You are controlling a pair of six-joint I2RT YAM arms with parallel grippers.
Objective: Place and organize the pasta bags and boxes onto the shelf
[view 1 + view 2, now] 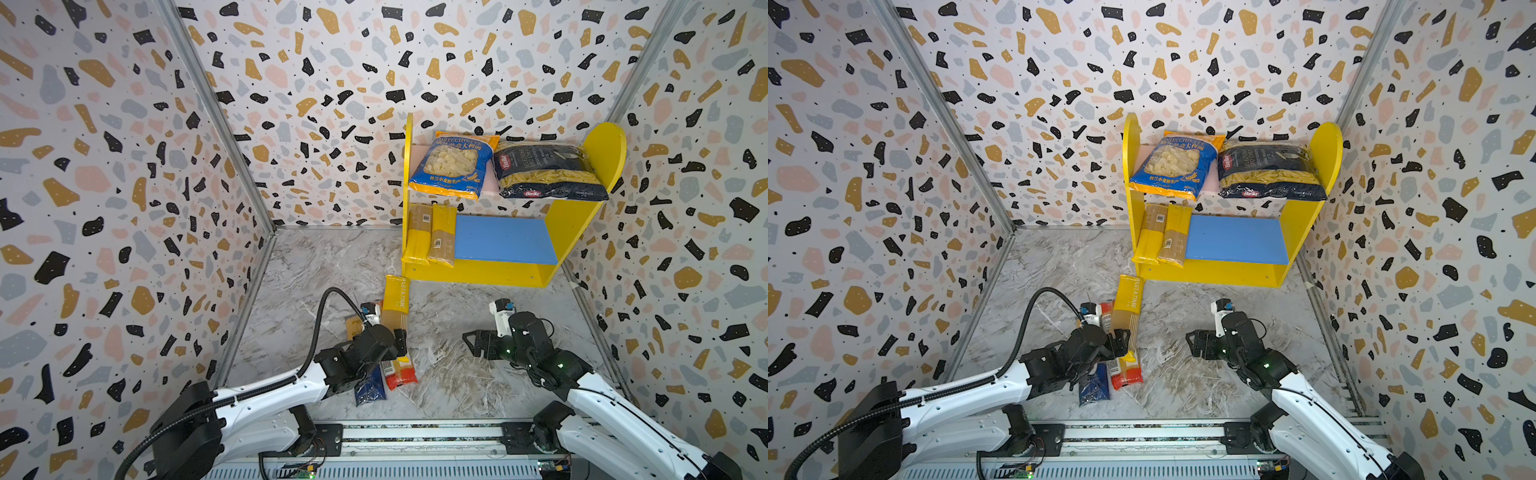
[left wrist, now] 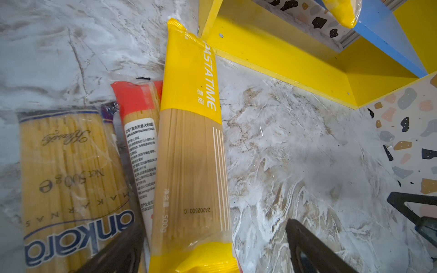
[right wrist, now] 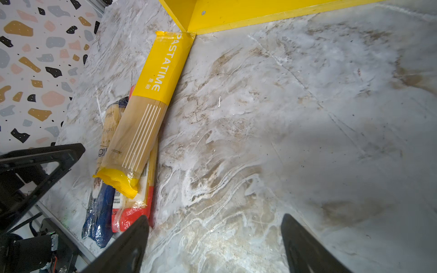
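Observation:
The shelf stands at the back right. Its pink upper board carries the orecchiette bag and the navy Barilla bag. Two spaghetti packs lie at the left of its blue lower board. On the floor a yellow spaghetti pack lies over a red pack and a blue-ended pack. My left gripper is open, astride the yellow pack's near end. My right gripper is open over bare floor.
Patterned walls close in the marble floor on three sides. A metal rail runs along the front edge. The yellow pack's far end touches the shelf's front left corner. Bare floor lies between the two grippers.

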